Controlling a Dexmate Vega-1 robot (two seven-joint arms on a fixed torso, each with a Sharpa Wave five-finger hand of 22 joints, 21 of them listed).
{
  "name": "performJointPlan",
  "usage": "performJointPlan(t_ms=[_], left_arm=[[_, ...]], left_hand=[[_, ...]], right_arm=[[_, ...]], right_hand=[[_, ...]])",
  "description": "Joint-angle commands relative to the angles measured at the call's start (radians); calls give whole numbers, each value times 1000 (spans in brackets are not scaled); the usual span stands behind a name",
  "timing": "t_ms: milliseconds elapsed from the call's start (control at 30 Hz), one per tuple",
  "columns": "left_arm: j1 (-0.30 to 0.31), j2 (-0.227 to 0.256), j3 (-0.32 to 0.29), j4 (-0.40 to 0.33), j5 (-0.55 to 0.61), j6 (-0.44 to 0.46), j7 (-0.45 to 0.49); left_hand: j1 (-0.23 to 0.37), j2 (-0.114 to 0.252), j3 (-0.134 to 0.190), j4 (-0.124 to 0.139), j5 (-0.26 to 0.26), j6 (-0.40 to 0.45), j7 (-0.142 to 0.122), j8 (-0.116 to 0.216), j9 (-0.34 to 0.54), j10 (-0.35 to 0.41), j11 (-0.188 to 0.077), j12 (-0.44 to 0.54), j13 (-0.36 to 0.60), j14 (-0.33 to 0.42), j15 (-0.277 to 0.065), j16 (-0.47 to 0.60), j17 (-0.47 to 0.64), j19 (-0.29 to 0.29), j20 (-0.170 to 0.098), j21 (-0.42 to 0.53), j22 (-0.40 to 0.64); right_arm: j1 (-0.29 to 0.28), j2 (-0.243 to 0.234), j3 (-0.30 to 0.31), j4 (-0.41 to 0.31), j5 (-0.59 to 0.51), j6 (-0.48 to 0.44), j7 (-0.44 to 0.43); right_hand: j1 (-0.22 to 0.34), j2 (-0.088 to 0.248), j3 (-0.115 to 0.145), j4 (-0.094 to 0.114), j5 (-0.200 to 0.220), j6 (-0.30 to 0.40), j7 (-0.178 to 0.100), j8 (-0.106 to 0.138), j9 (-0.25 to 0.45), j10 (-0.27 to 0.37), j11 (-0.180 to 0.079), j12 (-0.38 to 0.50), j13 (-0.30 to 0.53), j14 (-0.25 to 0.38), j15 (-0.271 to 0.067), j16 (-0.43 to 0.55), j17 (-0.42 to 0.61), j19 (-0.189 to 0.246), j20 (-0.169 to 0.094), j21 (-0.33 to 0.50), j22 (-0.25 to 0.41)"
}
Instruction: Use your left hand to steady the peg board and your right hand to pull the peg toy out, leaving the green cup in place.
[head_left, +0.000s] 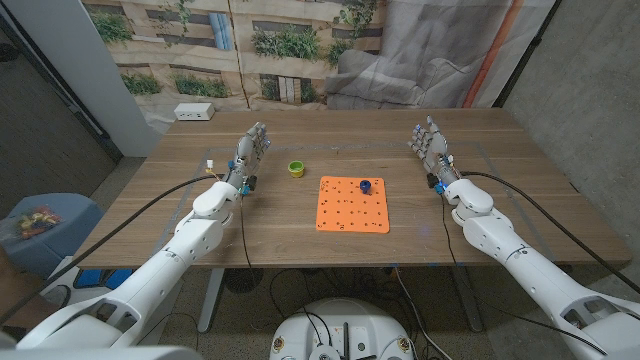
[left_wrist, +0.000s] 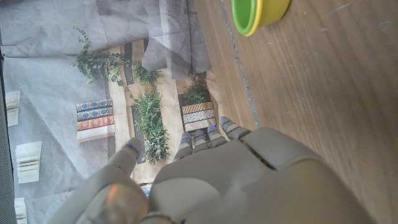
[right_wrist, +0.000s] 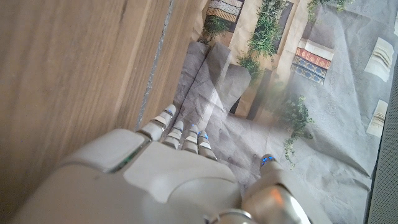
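An orange peg board (head_left: 353, 204) lies on the wooden table near the middle. A small blue peg toy (head_left: 366, 186) stands in it near its far right corner. The green cup (head_left: 296, 169) with a yellow outside sits on the table just left of the board; its rim also shows in the left wrist view (left_wrist: 256, 14). My left hand (head_left: 250, 152) stands left of the cup, fingers apart and extended, holding nothing. My right hand (head_left: 430, 146) stands to the right of the board, fingers apart, empty. Both hands are well clear of the board.
A white power strip (head_left: 192, 112) lies at the table's far left corner. A printed backdrop and grey cloth hang behind the table. A blue bin (head_left: 40, 222) with coloured items stands on the floor to the left.
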Motion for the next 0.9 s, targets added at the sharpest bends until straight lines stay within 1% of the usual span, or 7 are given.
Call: performJointPlan(t_ms=[33,233,300,567,700,800,900], left_arm=[[23,24,-10,-31,10,10,20],[22,31,-7,-44,11,21,14],[29,32,-9,-61,11,26,26],[71,78,-17,-160,32,67,70],[88,104,-16,-208,57,84,91],[102,112,-14,-241,84,84,119],[117,133,-14,-283,112,97,141]], left_hand=[[5,79,8,-2,6,-2,2,7,2,-5,0,5,4,-7,0,3,3,-9,-84,6,1],[8,80,10,-7,6,1,2,6,2,-1,-1,5,4,-4,-2,2,2,-7,-84,6,1],[8,80,11,-9,6,1,1,6,2,-1,-1,5,4,-3,-2,2,2,-6,-83,7,1],[13,82,15,-17,6,11,0,8,2,9,-1,6,4,9,-4,3,1,5,-81,10,1],[16,83,17,-22,5,16,0,8,2,13,-3,6,3,14,-5,3,1,8,-80,11,1],[17,84,18,-24,5,17,0,8,2,15,-4,6,3,15,-5,2,1,11,-79,12,1],[18,85,19,-26,5,19,0,8,2,18,-5,7,3,18,-7,2,1,13,-78,12,1]], right_arm=[[15,14,-22,18,-31,23,6],[-6,-14,-22,-34,-55,16,-16],[-19,-23,-18,-56,-58,12,-28],[-47,-49,-13,-103,-62,-9,-41],[-50,-46,-11,-99,-53,2,-28],[-57,-52,-10,-111,-57,-1,-34],[-64,-60,-6,-123,-54,-4,-34]], right_hand=[[-3,5,6,2,7,-8,-1,4,1,7,-7,7,3,-6,-4,5,1,5,-2,7,4],[0,5,6,3,8,-7,-3,4,1,9,-6,7,3,-4,-7,5,-2,5,-4,8,4],[1,5,5,3,9,-6,-4,4,1,9,-6,7,3,-3,-6,4,-4,6,-4,9,4],[8,1,5,0,10,1,-6,6,1,17,-4,10,2,3,-6,5,-10,7,-5,10,3],[11,-1,5,-2,10,3,-7,6,1,20,-5,10,2,6,-3,4,-12,8,-5,11,3],[13,-3,4,-4,11,4,-7,6,1,22,-3,11,2,7,-3,4,-15,8,-4,11,3],[15,-4,4,-5,11,7,-8,7,1,25,-5,11,1,9,-3,4,-17,9,-4,11,3]])
